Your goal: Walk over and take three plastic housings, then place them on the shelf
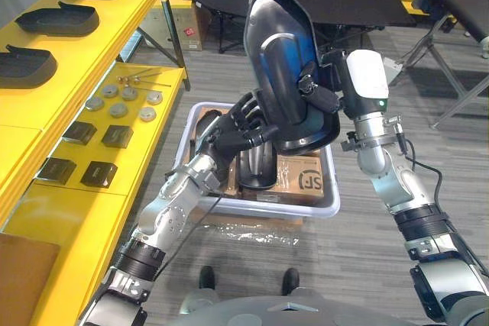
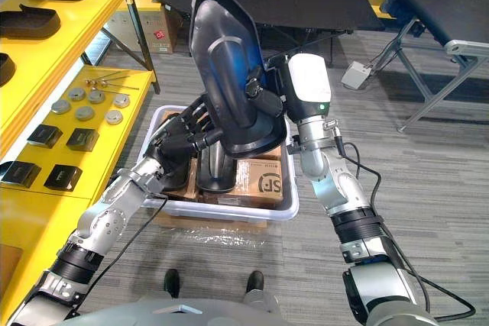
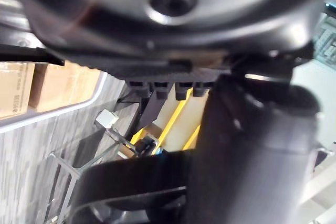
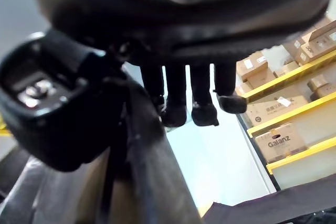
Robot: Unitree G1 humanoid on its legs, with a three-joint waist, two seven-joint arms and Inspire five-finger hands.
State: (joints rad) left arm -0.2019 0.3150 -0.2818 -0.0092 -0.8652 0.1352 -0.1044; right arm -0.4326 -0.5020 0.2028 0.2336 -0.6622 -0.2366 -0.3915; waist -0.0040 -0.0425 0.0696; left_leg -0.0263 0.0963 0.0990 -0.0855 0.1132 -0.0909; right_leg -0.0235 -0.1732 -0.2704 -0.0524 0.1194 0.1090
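Right robot hand (image 1: 319, 97) grips the housing rim, left robot hand (image 1: 235, 129) open beside it, clear above the bin (image 1: 306, 211).

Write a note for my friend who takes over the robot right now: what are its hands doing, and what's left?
Left hand: fingers spread open at the lower edge of the held housing.
Right hand: fingers clamped on its right edge.
The held housing is upright in the air above the white bin.
Another housing stands in the bin beside a cardboard box.
Three shelf housings lie on the yellow shelf, at the robot's left.
Done: this housing is lifted.
Left: carry it to the shelf and set it down. Whether more are needed, I cannot tell.
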